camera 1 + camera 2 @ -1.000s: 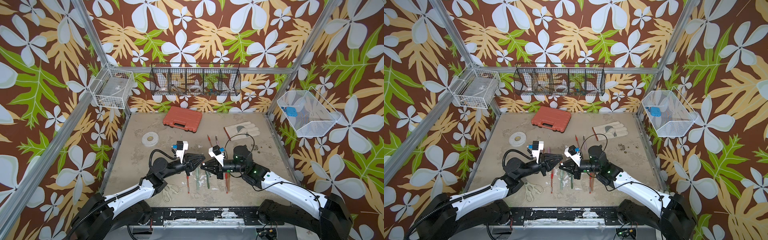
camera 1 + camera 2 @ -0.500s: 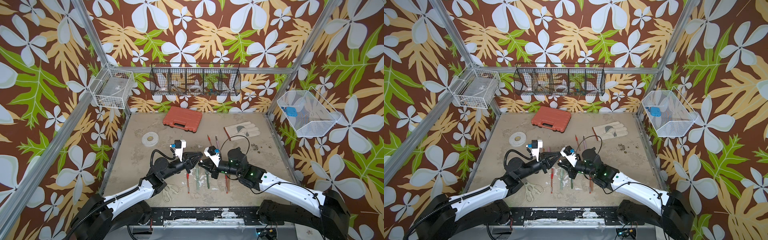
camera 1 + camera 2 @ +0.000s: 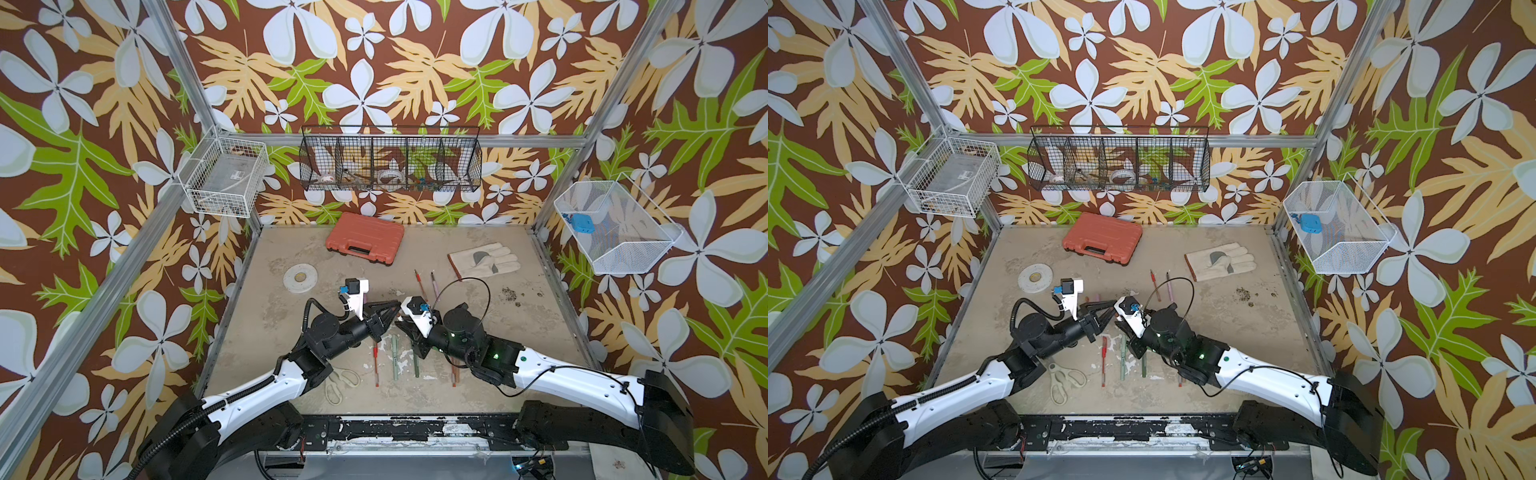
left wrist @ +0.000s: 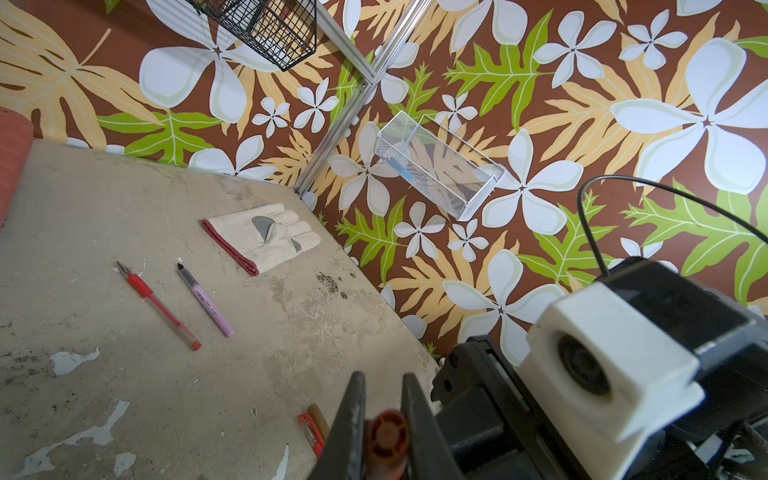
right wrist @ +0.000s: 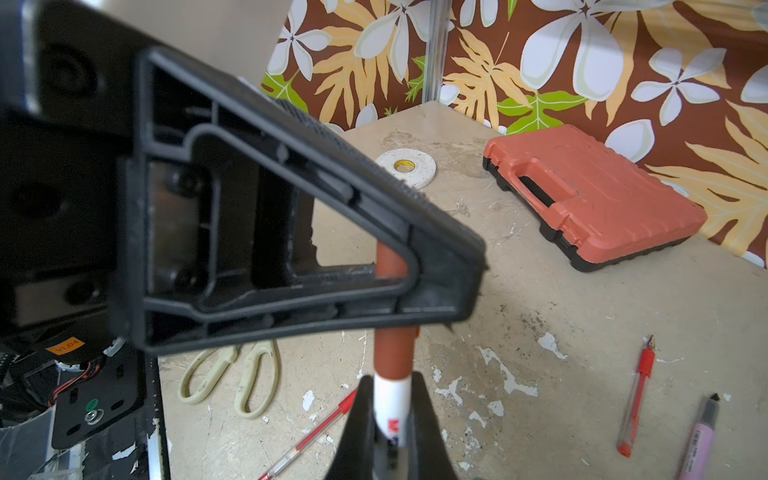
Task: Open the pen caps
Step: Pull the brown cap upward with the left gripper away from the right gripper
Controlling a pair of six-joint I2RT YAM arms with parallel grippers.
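A white-bodied pen (image 5: 388, 401) is held off the table at mid-table, and my right gripper (image 5: 390, 399) is shut on its barrel. Its red-brown pen cap (image 5: 390, 353) sits on the barrel's end. My left gripper (image 4: 384, 419) is shut on that cap (image 4: 386, 432), seen end-on between the jaws. In both top views the left gripper (image 3: 390, 316) and right gripper (image 3: 405, 323) meet tip to tip. A red pen (image 4: 160, 305) and a pink pen (image 4: 205, 299) lie uncapped farther back. Another red pen (image 4: 311, 430) and a tan pen (image 4: 320, 417) lie on the table.
Several red and green pens (image 3: 395, 359) lie below the grippers. White-handled scissors (image 3: 343, 380) sit front left, a tape roll (image 3: 300, 278) at left, an orange case (image 3: 365, 243) at the back, a glove (image 3: 484, 259) back right. Wire baskets hang on the walls.
Both grippers have shifted a little toward the back and down, still shut on the pen and its cap. Since half a second ago the right gripper has visibly turned.
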